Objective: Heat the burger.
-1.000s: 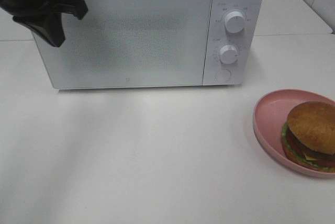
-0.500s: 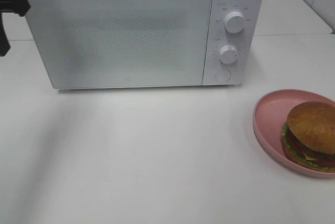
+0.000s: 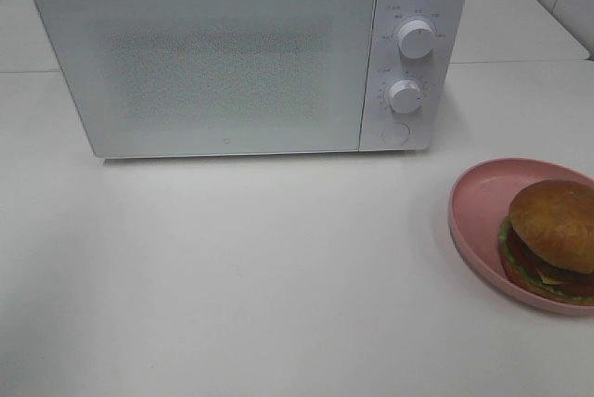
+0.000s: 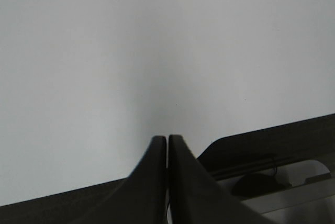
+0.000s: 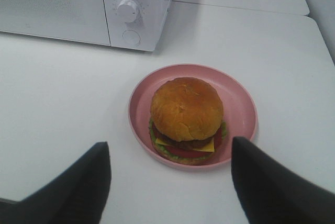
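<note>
The burger [image 3: 554, 236] with a golden-brown bun, lettuce, tomato and cheese rests on a pink plate [image 3: 478, 207] at the right edge of the white table. The right wrist view shows the same burger [image 5: 186, 115] on its plate [image 5: 241, 103], with my right gripper [image 5: 170, 174] open and hovering short of it, nothing between its fingers. My left gripper [image 4: 167, 145] is shut, its two fingertips pressed together over bare white table, holding nothing. Neither gripper appears in the exterior high view. The white microwave [image 3: 213, 58] stands at the back with its door closed.
The microwave has two knobs [image 3: 416, 37] and a round door button [image 3: 395, 134] on its right panel. A table seam runs behind the microwave. My left gripper's dark body [image 4: 272, 140] shows in the left wrist view.
The left arm, which was in front of the microwave's upper left corner, has withdrawn to the left and left the exterior high view. The burger and plate have not moved.
</note>
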Motion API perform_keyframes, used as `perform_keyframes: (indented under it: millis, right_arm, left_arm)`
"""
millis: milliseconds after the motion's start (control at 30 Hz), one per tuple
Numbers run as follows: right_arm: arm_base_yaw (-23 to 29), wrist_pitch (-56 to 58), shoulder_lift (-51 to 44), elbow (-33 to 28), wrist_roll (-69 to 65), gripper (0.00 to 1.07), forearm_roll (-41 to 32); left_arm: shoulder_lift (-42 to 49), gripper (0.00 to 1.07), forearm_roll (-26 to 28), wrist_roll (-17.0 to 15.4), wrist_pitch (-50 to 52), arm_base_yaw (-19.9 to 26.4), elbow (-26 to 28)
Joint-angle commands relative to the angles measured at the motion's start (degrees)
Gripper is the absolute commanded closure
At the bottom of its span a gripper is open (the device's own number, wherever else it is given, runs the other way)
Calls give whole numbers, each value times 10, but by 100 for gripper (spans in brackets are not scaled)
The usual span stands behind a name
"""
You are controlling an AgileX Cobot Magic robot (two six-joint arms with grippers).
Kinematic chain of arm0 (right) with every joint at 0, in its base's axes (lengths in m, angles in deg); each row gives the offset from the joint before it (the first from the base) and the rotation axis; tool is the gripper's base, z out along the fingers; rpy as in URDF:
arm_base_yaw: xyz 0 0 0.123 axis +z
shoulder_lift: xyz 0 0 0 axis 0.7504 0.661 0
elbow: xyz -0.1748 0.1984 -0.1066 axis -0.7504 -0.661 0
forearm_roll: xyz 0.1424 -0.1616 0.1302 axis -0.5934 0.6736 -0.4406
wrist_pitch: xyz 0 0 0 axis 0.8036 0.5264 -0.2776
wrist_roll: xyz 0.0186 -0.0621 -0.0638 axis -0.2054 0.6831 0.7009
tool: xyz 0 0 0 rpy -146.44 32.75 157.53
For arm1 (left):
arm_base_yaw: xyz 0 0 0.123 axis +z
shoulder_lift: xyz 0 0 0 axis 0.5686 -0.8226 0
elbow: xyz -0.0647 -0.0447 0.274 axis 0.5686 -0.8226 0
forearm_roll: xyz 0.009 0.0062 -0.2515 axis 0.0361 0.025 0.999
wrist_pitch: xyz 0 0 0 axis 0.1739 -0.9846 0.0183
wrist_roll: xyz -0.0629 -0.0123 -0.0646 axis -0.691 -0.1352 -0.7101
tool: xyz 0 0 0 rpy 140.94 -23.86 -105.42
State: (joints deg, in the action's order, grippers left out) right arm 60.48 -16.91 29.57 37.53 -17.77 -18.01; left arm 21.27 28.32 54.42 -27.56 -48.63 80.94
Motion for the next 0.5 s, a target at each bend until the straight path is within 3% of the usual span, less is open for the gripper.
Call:
perform_keyframes:
  millis: [33, 100, 200, 267, 500]
  right_arm:
    - [-3, -5, -18, 1, 0, 47, 0]
    - [-3, -5, -18, 1, 0, 47, 0]
    - [-3, -5, -18, 1, 0, 47, 0]
    - [-3, -5, -18, 1, 0, 47, 0]
    - [-3, -5, -18, 1, 0, 47, 0]
  left_arm:
    - [106, 106, -1, 4, 18, 1, -46]
    - [191, 106, -1, 13, 40, 1, -82]
    - [219, 106, -1, 13, 43, 1, -92]
    - [310, 106, 1, 13, 46, 1, -143]
    - [392, 106, 5, 14, 66, 1, -194]
